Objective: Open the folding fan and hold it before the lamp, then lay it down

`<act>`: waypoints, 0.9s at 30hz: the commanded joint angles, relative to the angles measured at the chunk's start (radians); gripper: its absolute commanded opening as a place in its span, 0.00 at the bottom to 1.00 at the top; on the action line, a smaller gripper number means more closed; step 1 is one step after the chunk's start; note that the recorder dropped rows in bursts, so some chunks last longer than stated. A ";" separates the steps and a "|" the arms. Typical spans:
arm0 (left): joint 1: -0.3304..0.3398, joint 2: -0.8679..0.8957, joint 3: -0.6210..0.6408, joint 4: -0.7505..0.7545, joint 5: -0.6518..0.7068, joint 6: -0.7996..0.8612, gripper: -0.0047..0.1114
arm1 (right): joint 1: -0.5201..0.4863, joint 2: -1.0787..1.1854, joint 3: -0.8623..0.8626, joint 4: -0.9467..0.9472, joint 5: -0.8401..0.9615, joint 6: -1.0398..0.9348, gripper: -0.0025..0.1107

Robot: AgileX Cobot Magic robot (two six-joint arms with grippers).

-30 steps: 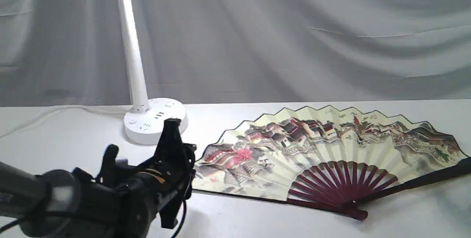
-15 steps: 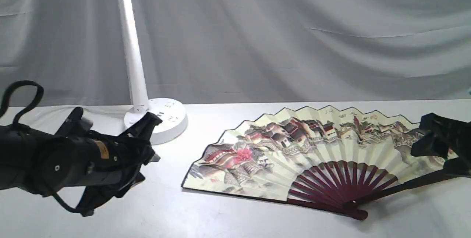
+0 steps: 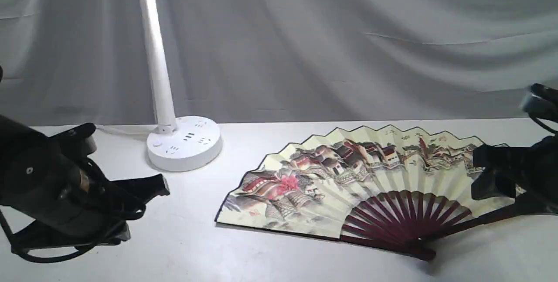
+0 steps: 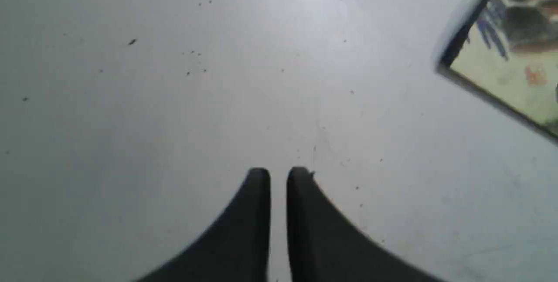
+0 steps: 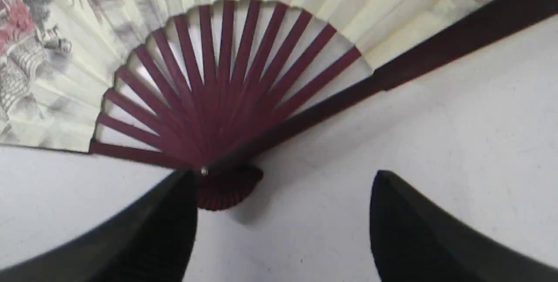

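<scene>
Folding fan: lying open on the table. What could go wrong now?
Open right gripper hangs by the pleated cream paper fan with maroon ribs, one finger beside its pivot; a sideways move could drag it.
Shut left gripper sits low near the white round-based desk lamp; a swing could clip it.

— What's at the left pincer point(image 4: 278, 176)?
— Its jaws nearly meet, empty, over the speckled white table point(image 4: 152, 81).
— And the folding fan point(image 4: 518, 68)?
— One dark-edged corner, well apart from the pincer.

Open fan point(image 3: 348, 173) flat beside lamp point(image 3: 158, 68)
</scene>
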 commanded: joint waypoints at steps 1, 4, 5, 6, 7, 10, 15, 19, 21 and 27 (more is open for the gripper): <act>0.020 -0.014 -0.058 -0.111 0.105 0.171 0.04 | 0.003 -0.010 -0.003 -0.035 0.075 0.024 0.50; 0.062 -0.016 -0.104 -0.290 0.166 0.423 0.04 | 0.003 -0.010 -0.003 -0.067 0.124 0.026 0.47; 0.080 -0.016 -0.119 -0.348 0.193 0.523 0.04 | 0.003 -0.010 -0.003 -0.073 0.134 0.026 0.46; 0.094 -0.016 -0.128 -0.377 0.208 0.590 0.04 | 0.003 -0.010 -0.003 -0.093 0.148 0.040 0.45; 0.110 -0.016 -0.136 -0.399 0.233 0.655 0.04 | 0.003 -0.010 -0.003 -0.107 0.160 0.058 0.44; 0.154 -0.016 -0.143 -0.354 0.283 0.694 0.04 | 0.023 -0.019 -0.003 -0.142 0.165 0.070 0.42; 0.215 -0.016 -0.143 -0.224 0.357 0.697 0.04 | 0.097 -0.067 -0.003 -0.243 0.128 0.107 0.40; 0.268 -0.016 -0.143 -0.218 0.391 0.794 0.04 | 0.142 -0.087 -0.003 -0.327 0.123 0.127 0.40; 0.284 -0.016 -0.143 -0.218 0.391 0.803 0.04 | 0.144 -0.087 -0.003 -0.318 0.128 0.127 0.40; 0.291 -0.016 -0.143 -0.186 0.408 0.805 0.04 | 0.142 -0.087 -0.001 -0.340 0.133 0.127 0.40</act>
